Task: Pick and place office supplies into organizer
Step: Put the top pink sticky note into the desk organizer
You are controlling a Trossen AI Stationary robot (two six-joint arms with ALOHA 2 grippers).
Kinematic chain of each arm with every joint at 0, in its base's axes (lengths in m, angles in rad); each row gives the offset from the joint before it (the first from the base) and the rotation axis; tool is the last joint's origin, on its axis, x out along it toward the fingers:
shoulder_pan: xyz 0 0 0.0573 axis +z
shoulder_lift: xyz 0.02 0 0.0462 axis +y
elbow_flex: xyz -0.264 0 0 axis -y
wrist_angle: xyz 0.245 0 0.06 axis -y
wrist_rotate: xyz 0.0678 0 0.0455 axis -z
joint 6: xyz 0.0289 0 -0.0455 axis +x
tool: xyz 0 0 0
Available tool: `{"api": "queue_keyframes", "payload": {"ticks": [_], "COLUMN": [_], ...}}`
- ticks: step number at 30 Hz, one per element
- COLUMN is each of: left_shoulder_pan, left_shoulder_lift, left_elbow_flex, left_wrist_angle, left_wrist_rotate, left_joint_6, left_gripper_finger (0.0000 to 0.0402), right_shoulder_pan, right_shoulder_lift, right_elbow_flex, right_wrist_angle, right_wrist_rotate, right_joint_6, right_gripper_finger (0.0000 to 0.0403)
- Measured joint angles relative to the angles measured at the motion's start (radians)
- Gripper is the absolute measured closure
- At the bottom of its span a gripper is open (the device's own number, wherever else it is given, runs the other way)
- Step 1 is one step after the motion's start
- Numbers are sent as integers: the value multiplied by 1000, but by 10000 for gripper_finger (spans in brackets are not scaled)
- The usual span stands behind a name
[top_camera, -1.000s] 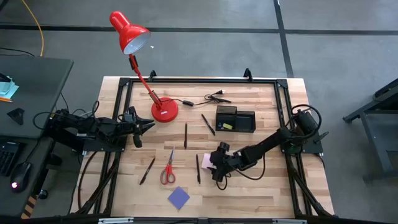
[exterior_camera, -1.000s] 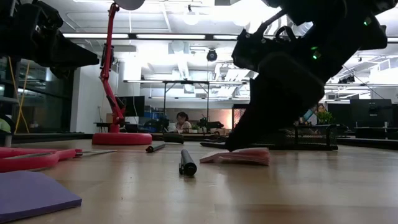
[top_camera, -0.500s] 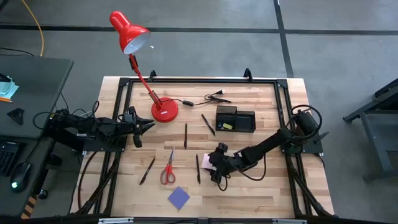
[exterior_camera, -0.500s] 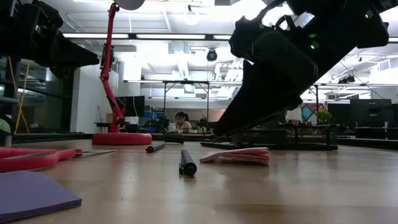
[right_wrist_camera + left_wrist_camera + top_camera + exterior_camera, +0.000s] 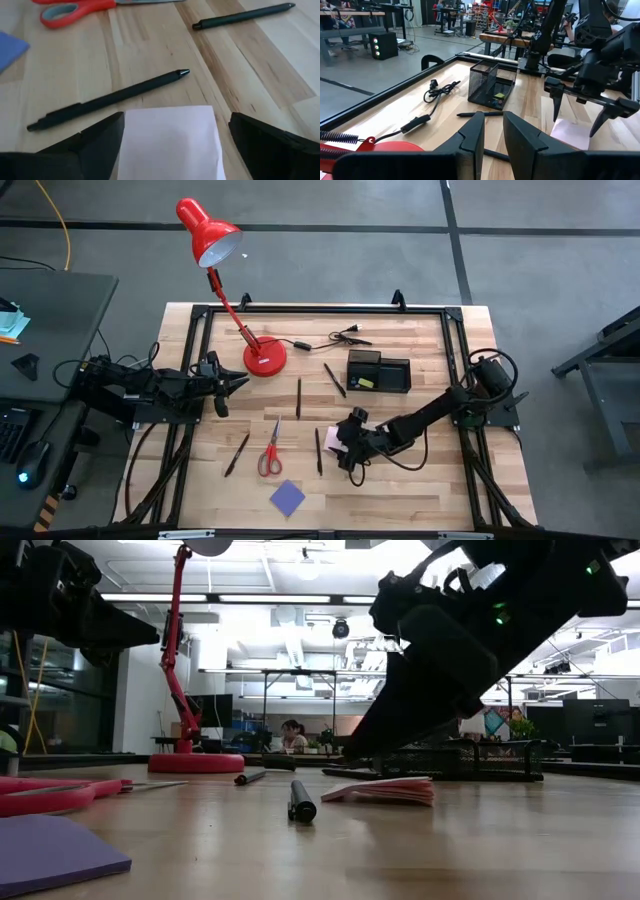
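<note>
A pink note pad (image 5: 334,438) lies on the table right of centre. My right gripper (image 5: 176,118) hovers open just above it, one finger on either side of its near edge (image 5: 385,790), slanting down from the right. Red-handled scissors (image 5: 270,452), a blue-purple note pad (image 5: 288,497) and several dark pens (image 5: 319,450) lie loose on the wood. The black organizer (image 5: 379,371) stands farther back with a small yellow piece (image 5: 362,383) inside. My left gripper (image 5: 232,381) waits at the table's left by the lamp base, slightly open and holding nothing.
A red desk lamp (image 5: 264,358) stands at the back left, with its black cable and plug (image 5: 340,336) running along the far side. A black metal frame (image 5: 455,320) rims the table. Bare wood lies near the front edge, right of the blue pad.
My right gripper has tipped upward. Its fingertips, which reached down to the pink pad's edge a second ago, now stand clear above it. The pad's edge is still slightly raised off the table.
</note>
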Motion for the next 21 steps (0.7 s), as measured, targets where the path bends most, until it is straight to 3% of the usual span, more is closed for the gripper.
{"api": "queue_keyframes", "payload": {"ticks": [6,21], "left_shoulder_pan": [0,0], "left_shoulder_lift": [0,0], "left_elbow_flex": [0,0], "left_wrist_angle": [0,0], "left_wrist_rotate": [0,0], "left_joint_6": [0,0], "left_gripper_finger": [340,341], "right_shoulder_pan": [7,12], "right_shoulder_lift": [0,48], "right_elbow_flex": [0,2], "right_wrist_angle": [0,-48], "right_wrist_rotate": [-10,-36], "right_joint_6": [-54,1], "right_gripper_finger": [24,24]}}
